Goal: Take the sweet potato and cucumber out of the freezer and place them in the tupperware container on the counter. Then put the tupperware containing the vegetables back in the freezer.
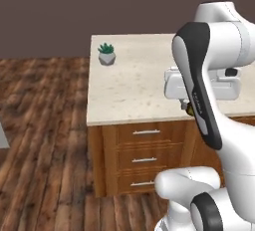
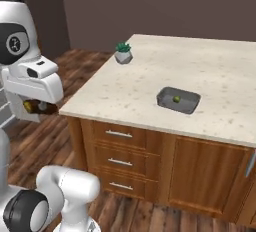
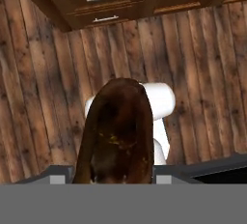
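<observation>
The tool [image 3: 120, 177] is clamped partway closed on the brown-orange lumpy sweet potato [image 3: 119, 131], lower centre of the hand view, above wooden floor. The small green cucumber [image 2: 176, 98] lies in the shallow dark grey tub [image 2: 178, 100] on the beige speckled bench [image 2: 150, 83], centre-right in the right base view.

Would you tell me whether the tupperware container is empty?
No. The tupperware container on the counter holds the cucumber.

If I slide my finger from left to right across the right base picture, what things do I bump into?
Gripper holding the sweet potato → little plant pot → tupperware container with the cucumber inside, on the counter.
</observation>
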